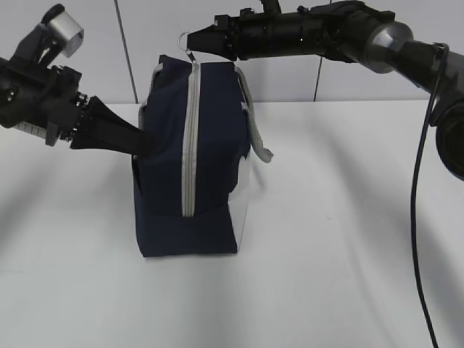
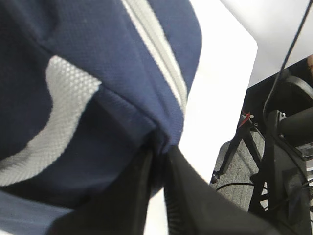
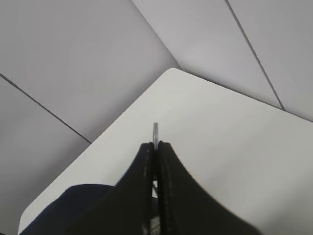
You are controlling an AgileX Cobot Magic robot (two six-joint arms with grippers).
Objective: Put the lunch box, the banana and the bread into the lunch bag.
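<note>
The navy-blue lunch bag [image 1: 192,159] stands upright on the white table, its grey zipper [image 1: 190,138] running down the front, closed. My right gripper [image 1: 193,40] is above the bag's top and shut on the metal ring zipper pull [image 3: 155,132], whose edge pokes out between the jaws. My left gripper [image 1: 145,141] is at the bag's left side, slightly open and opening at a fold of the navy fabric [image 2: 164,142]. A grey strap handle [image 1: 257,134] hangs on the bag's right side. The lunch box, banana and bread are out of view.
The white table [image 1: 348,217] stretches to the right and front of the bag. A grey panelled wall [image 1: 130,43] stands behind. Off the table edge, the left wrist view shows black stands and cables [image 2: 279,147] on the floor.
</note>
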